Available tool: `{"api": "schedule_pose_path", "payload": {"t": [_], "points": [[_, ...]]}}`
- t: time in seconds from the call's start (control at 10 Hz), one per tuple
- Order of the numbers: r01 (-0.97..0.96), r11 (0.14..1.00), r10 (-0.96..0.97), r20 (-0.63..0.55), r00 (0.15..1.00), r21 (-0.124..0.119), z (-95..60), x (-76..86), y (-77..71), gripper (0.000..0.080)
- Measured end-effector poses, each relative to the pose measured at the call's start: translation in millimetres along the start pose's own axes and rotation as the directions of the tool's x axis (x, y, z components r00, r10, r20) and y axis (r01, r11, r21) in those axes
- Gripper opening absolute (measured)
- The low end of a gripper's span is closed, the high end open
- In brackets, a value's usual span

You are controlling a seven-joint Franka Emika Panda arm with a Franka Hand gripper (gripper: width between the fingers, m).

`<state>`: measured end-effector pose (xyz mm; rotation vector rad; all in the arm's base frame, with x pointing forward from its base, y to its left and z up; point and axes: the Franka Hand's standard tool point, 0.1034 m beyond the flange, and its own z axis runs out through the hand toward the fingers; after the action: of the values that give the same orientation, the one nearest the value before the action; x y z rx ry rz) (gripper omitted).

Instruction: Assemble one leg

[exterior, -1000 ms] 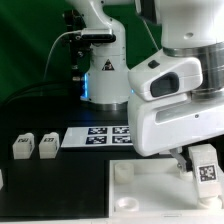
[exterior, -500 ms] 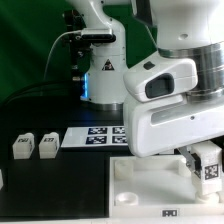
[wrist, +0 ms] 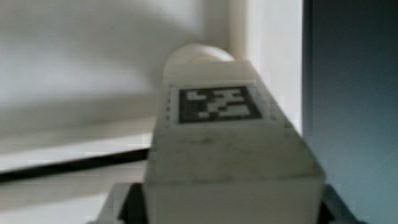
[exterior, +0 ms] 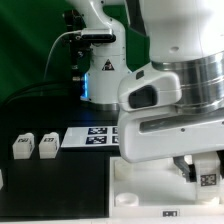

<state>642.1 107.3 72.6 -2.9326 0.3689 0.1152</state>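
Gripper (exterior: 202, 165) closed on the leg (exterior: 208, 174), which stands upright between the jaws with its tag toward the wrist camera (wrist: 217, 105). The leg is over the white square tray (exterior: 135, 185), toward the tray's side on the exterior view's right. Whether leg and tray touch cannot be told.

From outside, I see bright light on the white arm (exterior: 175, 120), and it almost glows. The black desk (exterior: 55, 190) looks dark beside it. My wrist picture is soft and blurry. The leg (wrist: 222, 150) fills it, and its tag (wrist: 221, 103) looks fuzzy. One edge is dark.
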Motion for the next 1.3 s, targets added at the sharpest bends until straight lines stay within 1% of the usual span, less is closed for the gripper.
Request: {"api": "schedule_pose_path", "payload": {"t": [0.1, 0.2, 0.3, 0.4, 0.5, 0.6, 0.7, 0.8, 0.9, 1.0, 1.1, 1.2, 1.3], "points": [[-0.207, 0.978, 0.207, -0.011, 0.978, -0.019, 0.2, 0.6, 3.4, 0.0294], [-0.338, 0.941, 0.337, -0.021, 0.941, -0.034, -0.1, 0.2, 4.4, 0.0294], [-0.501, 0.864, 0.499, -0.04, 0.866, -0.048, -1.9, -1.9, 2.6, 0.0294], [-0.597, 0.801, 0.594, -0.059, 0.802, -0.051, -2.6, -3.2, 2.7, 0.0294], [-0.659, 0.751, 0.655, -0.075, 0.752, -0.043, -2.9, -3.5, 3.6, 0.0294], [-0.755, 0.654, 0.751, -0.092, 0.654, -0.033, -3.2, -6.9, 3.9, 0.0294], [-0.812, 0.583, 0.806, -0.106, 0.582, -0.025, -3.0, -9.7, 3.3, 0.0294], [-0.847, 0.532, 0.84, -0.116, 0.529, -0.015, -2.7, -9.4, 3.4, 0.0294], [-0.911, 0.412, 0.904, -0.124, 0.408, 0.008, -2.3, -9.4, 1.2, 0.0294], [-0.948, 0.318, 0.942, -0.12, 0.313, 0.021, -1.5, -11.2, -3.6, 0.0294], [-0.951, 0.307, 0.946, -0.121, 0.302, 0.026, -1.5, -10.9, -4.7, 0.0294], [-0.947, 0.32, 0.941, -0.122, 0.315, 0.025, -1.5, -10.9, -4.9, 0.0294], [-0.946, 0.322, 0.94, -0.122, 0.317, 0.023, -0.8, -11.3, -5.2, 0.0377]]}}
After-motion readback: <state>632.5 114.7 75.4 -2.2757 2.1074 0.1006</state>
